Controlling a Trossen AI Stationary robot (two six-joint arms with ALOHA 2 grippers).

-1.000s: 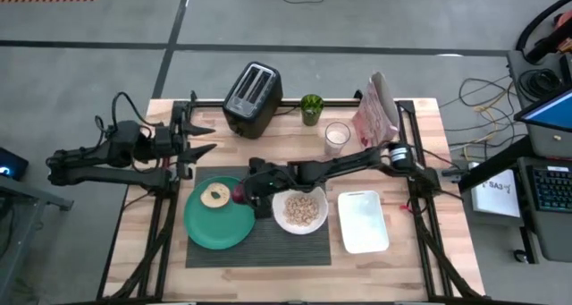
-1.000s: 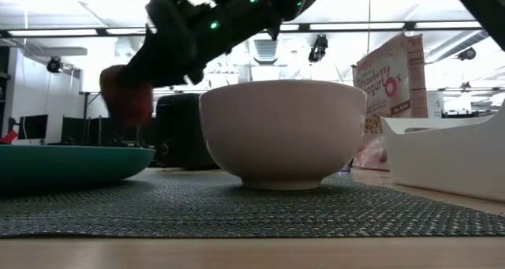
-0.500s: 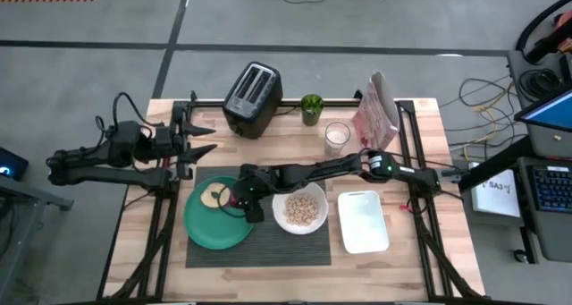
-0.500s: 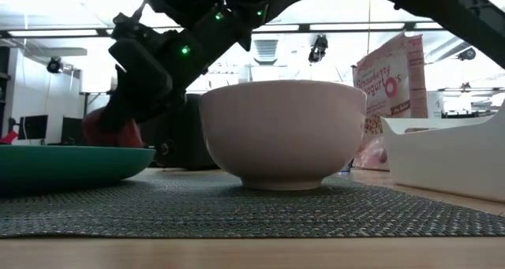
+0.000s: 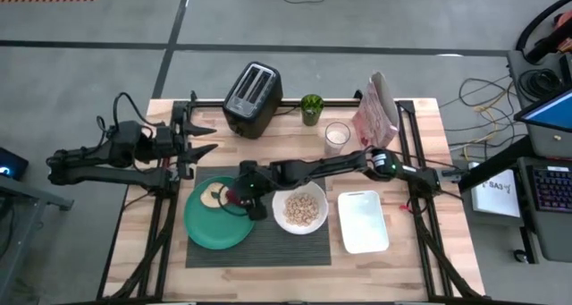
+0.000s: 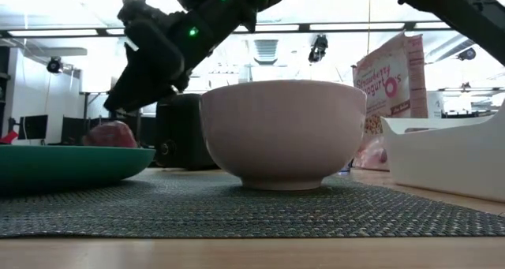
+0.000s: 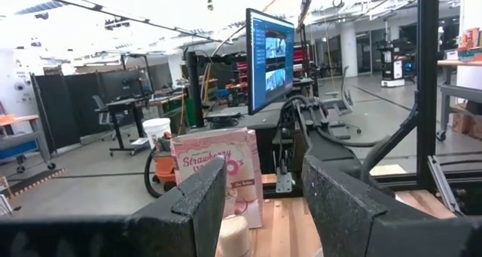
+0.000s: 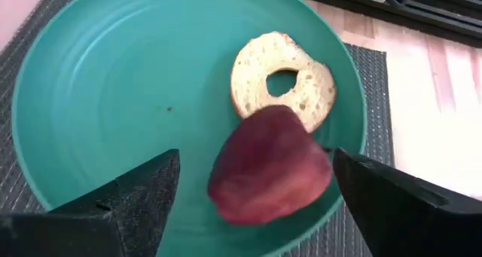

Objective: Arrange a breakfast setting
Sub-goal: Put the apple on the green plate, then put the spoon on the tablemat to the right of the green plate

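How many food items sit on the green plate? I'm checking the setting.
2: a bagel half near the green plate's rim, and a red apple touching it.

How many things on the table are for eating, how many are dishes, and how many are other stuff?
Food: 3 (bagel half, red apple, cereal box)
Dishes: 4 (green plate, white bowl, white dish, milk glass)
Other: 3 (toaster, placemat, small green plant)
Total: 10

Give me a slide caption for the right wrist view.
Open right gripper hovers over a red apple beside a bagel half on the round green plate.
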